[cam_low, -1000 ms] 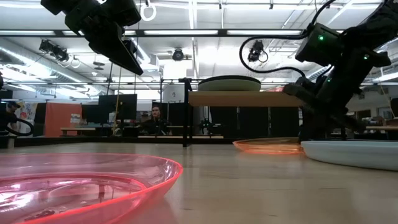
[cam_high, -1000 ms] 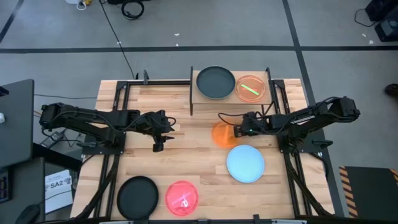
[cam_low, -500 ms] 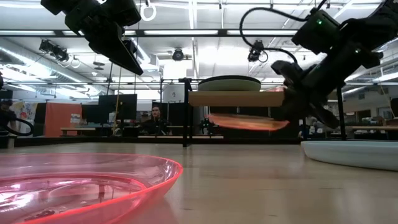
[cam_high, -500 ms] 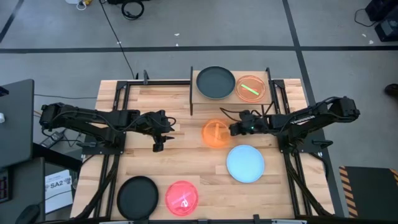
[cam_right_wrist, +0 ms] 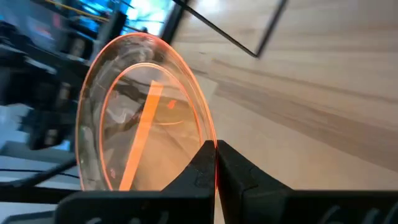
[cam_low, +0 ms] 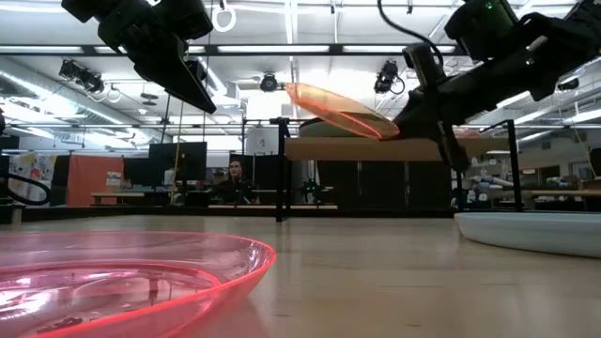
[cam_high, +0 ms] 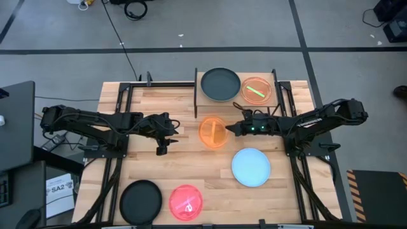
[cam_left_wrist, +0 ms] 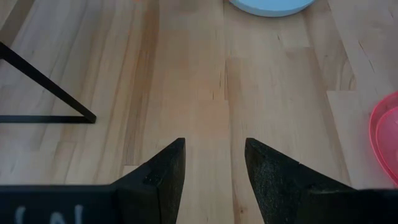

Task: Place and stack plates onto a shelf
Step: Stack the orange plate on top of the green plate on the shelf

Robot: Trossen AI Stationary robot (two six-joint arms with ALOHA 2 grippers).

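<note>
My right gripper [cam_high: 231, 129] is shut on a small translucent orange plate [cam_high: 213, 132], held in the air in front of the shelf [cam_high: 275, 81]. In the low view the orange plate [cam_low: 336, 110] is tilted, its free edge higher. On the shelf sit a black plate [cam_high: 220, 84] and a small translucent plate with a lime green streak [cam_high: 257, 90]. A light blue plate [cam_high: 250, 166], a second black plate [cam_high: 140, 201] and a pink plate [cam_high: 186, 201] lie flat on the table. My left gripper [cam_high: 161, 151] hovers open over the table's left half. My right gripper pinches the orange plate's rim [cam_right_wrist: 211, 138] between its two fingers [cam_right_wrist: 198, 171], on the plate's right edge. The fingers come roughly level from the table's right side. The plate is lifted clear and slopes up away from the fingers.
The shelf's thin black legs [cam_high: 195, 102] stand on the table just beyond the held plate. The left wrist view shows bare wood under the open left gripper [cam_left_wrist: 214, 142], with the pink plate's edge [cam_left_wrist: 387, 140] to one side. People sit in the room behind the table [cam_low: 232, 178].
My right gripper has raised the orange plate off the table and carried it toward the table's left. The plate lay flat beside the light blue plate; it now hangs at about shelf-top height, tipped with its free edge up.
</note>
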